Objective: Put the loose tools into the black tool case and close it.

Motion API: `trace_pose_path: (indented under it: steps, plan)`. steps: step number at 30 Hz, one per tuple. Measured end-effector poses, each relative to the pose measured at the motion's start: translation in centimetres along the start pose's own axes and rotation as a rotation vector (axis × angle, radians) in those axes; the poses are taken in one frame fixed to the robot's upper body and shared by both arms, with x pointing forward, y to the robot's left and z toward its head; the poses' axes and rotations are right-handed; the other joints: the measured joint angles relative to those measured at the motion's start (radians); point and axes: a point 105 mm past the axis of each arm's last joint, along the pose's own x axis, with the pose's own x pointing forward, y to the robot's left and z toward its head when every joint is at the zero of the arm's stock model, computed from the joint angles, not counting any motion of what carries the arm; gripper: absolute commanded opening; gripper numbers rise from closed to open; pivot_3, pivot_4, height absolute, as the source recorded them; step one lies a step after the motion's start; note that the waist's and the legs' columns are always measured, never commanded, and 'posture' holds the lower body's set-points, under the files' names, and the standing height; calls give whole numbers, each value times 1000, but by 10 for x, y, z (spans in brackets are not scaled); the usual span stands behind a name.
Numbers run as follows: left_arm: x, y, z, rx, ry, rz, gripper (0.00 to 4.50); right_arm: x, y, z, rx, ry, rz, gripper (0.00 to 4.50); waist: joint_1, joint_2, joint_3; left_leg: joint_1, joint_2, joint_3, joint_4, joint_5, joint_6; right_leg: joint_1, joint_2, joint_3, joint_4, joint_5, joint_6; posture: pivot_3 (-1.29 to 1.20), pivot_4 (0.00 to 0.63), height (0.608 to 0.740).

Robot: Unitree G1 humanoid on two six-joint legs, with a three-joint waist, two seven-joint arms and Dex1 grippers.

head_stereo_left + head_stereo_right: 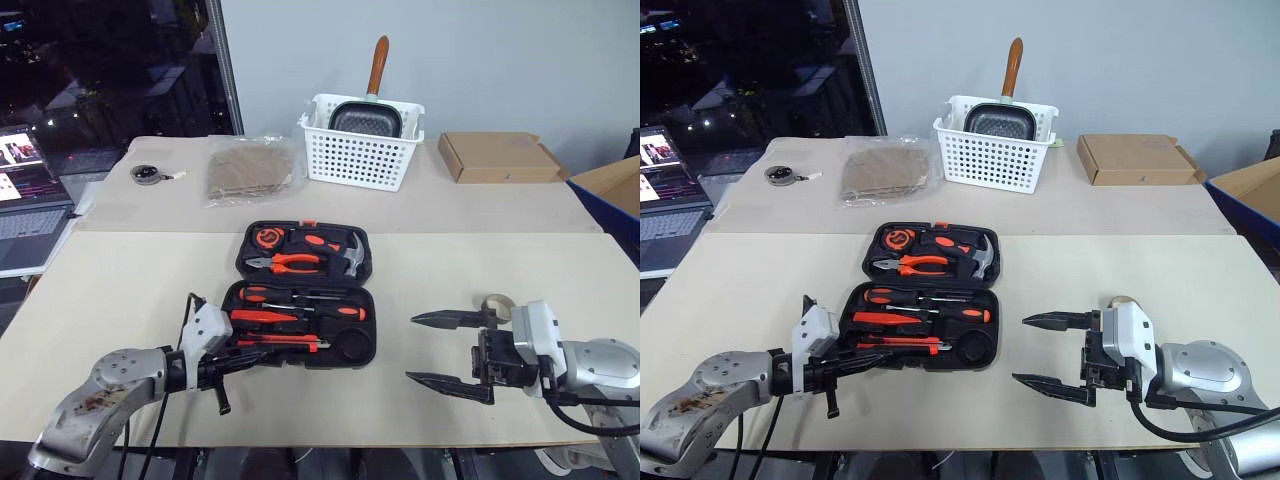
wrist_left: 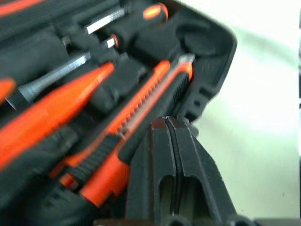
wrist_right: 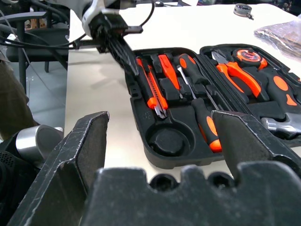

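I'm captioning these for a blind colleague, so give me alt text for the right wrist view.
An open black tool case lies on a pale table, holding orange-handled screwdrivers, a utility knife and pliers. The right hand's fingers stand open in front; the left hand, shut, points at the case's far edge.

No legible txt, labels or nos. anywhere.

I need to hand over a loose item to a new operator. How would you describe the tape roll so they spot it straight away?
Start at the open black tool case in the middle of the beige table. Look past its right side to the robot's open right hand. Just behind that wrist lies the tape roll, a small tan ring, outside the case.
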Motion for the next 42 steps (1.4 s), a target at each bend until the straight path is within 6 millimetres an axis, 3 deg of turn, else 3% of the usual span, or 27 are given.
trace_pose_path:
  steps: [8, 14, 20, 24, 30, 36, 42]
  plan:
    - [3, -1, 1, -50, 23, 10, 53, 0, 0, 0, 1, 0, 2, 4042, -1, 1, -1, 0, 0, 0, 0, 0, 0, 0, 0, 1, 0, 0, 0, 0, 150, 740]
    - [0, -11, 11, -192, -102, -63, 53, 0, 0, 0, 2, 1, 2, 4042, -2, 0, 0, -1, 0, 0, 0, 0, 0, -2, 0, 0, 0, 0, 0, 0, 150, 740]
    - [-6, -4, 17, -197, -141, -16, 53, 0, 0, 0, 3, 1, 4, 4042, -1, 0, 0, -1, 0, 0, 0, 0, 0, -1, 0, 0, 0, 0, 0, 0, 150, 740]
    - [-5, 0, 2, -185, -33, 33, 53, 0, 0, 0, 3, 0, 6, 4042, -2, 0, 0, -1, 0, 0, 0, 0, 0, -1, 0, 1, 0, 0, 0, 0, 150, 740]
    - [-4, 0, -2, -132, 31, 39, 53, 1, -2, 1, -4, -2, 6, 4042, -2, 1, 0, 0, 0, 0, 0, 0, 0, -1, 0, 1, 0, 0, 0, 0, 150, 740]
    - [5, -1, 13, -187, -103, 32, 53, 1, -2, 0, -3, -2, 5, 4042, 3, -1, 1, -1, 0, 0, 1, 0, 0, 0, 0, 0, 1, 0, 0, 0, 150, 740]
    - [0, 10, 18, -166, -114, 87, 53, 1, -2, 0, -1, -2, 5, 4042, -5, -1, 1, -2, 0, 0, 1, 0, 0, -2, 0, 0, 0, 0, 0, 0, 150, 740]
